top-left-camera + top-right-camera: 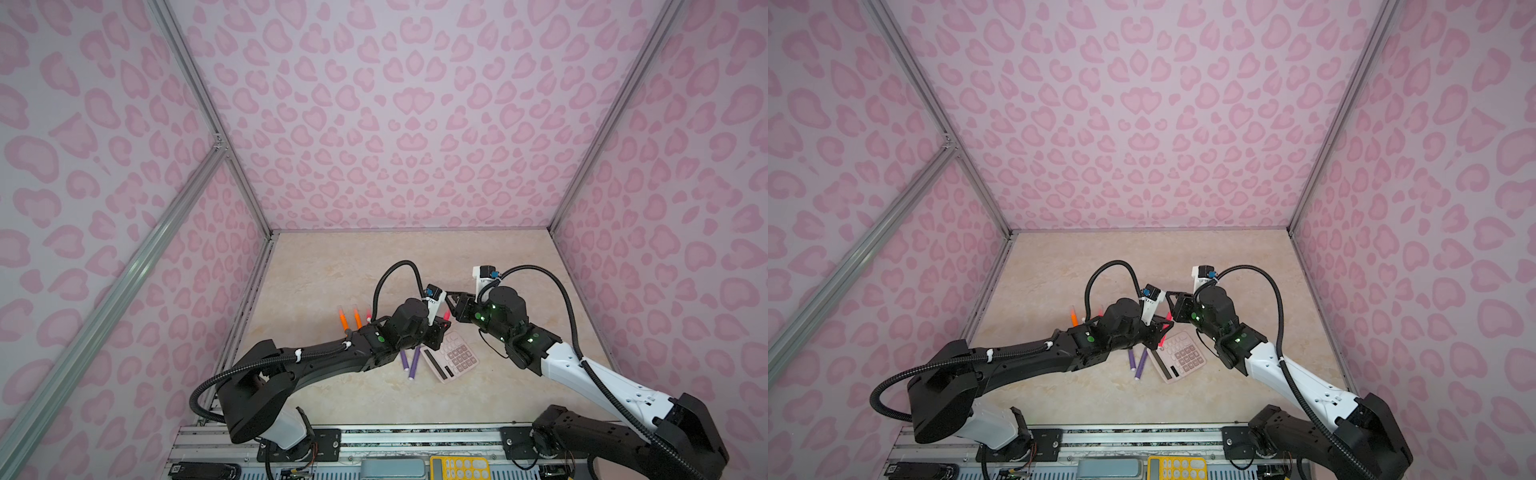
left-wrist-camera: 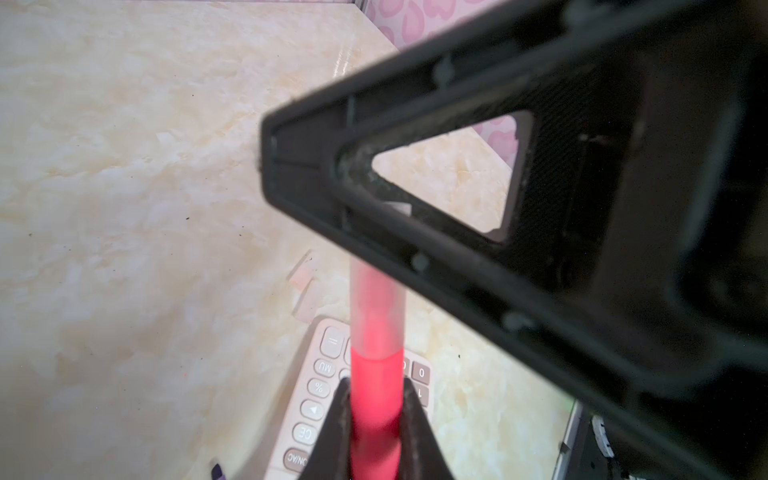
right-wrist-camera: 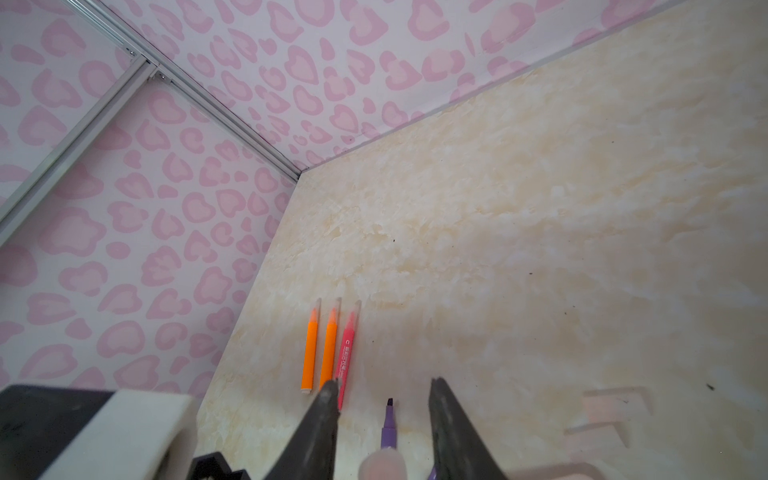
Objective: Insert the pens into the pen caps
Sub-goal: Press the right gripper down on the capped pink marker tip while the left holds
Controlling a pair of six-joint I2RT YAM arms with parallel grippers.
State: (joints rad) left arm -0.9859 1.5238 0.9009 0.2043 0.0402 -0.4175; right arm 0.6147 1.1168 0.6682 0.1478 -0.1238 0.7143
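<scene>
Open table [image 1: 374, 257] at the back — calculator [image 1: 451, 357], purple pens [image 1: 413, 362], perhaps clear caps [image 2: 303, 291] mid-table.

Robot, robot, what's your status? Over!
Left gripper shut on pink pen, cap on. Right gripper open at cap. Calculator below, not blocking.

We see one pink-red pen [image 2: 376, 415] clamped in the left pincer [image 2: 376, 388] and sticking out past its tips. A frosted clear cap [image 2: 376, 307] sleeves its far end, which sits between the parted fingers of the right pincer [image 3: 384, 384].

Beyond the right pincer's tips, three pens lie side by side, nearly parallel. They are an orange pen [image 3: 309, 353], a second orange pen [image 3: 329, 349] and a second pink-red pen [image 3: 347, 353], each tip inside a clear cap.

Under that pincer's gap lies a purple pen [image 3: 389, 419], chisel tip bare. A second purple pen [image 1: 415, 361] makes a narrow V with it.

Two loose caps [image 3: 615, 401], faint and empty, lie flat beside the right pincer.
</scene>
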